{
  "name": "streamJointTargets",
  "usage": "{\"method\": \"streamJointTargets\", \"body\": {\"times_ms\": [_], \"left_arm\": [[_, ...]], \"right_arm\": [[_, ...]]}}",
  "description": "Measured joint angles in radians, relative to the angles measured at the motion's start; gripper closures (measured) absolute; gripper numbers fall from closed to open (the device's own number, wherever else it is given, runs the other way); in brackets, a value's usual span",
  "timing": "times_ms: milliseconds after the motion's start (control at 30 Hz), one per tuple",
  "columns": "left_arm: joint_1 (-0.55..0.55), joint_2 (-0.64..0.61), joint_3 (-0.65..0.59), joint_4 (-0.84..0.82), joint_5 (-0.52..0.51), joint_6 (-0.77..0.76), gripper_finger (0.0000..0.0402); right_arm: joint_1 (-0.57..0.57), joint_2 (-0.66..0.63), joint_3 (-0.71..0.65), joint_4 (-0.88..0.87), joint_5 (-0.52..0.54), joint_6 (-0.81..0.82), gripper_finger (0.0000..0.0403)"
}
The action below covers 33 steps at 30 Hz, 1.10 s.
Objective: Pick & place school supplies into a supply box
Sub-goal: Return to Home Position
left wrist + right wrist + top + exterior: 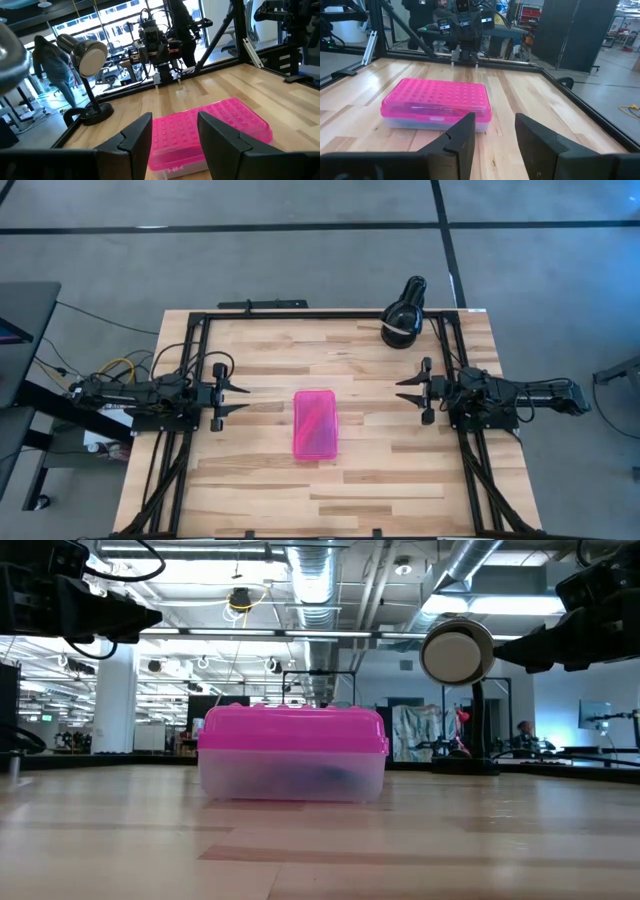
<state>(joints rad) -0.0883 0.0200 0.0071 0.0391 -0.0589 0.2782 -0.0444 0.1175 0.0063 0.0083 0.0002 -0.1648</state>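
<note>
Wooden tabletop (pixel 250 480) takes up the centre and lower part of the high view. The pink supply box (pixel 316 424) lies at frame centre, its long axis running top to bottom, between the left gripper (pixel 245 400) and right gripper (pixel 400 392), both spread open and empty. In the low view it sits centre-left, lid closed. Each wrist view shows parted fingers holding nothing.
</note>
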Motion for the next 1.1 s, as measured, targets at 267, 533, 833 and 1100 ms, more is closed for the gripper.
{"method": "streamJointTargets", "body": {"times_ms": [267, 533, 833, 1100], "left_arm": [[0.0, 0.0, 0.0, 0.0, 0.0, 0.001, 0.0248], [0.0, 0.0, 0.0, 0.0, 0.0, -0.004, 0.0248], [0.0, 0.0, 0.0, 0.0, 0.0, -0.003, 0.0248], [0.0, 0.0, 0.0, 0.0, 0.0, -0.002, 0.0248]], "right_arm": [[0.0, 0.0, 0.0, 0.0, 0.0, 0.0, 0.027], [0.0, 0.0, 0.0, 0.0, 0.0, 0.0, 0.027], [0.0, 0.0, 0.0, 0.0, 0.0, 0.0, 0.027], [0.0, 0.0, 0.0, 0.0, 0.0, 0.0, 0.0269]]}}
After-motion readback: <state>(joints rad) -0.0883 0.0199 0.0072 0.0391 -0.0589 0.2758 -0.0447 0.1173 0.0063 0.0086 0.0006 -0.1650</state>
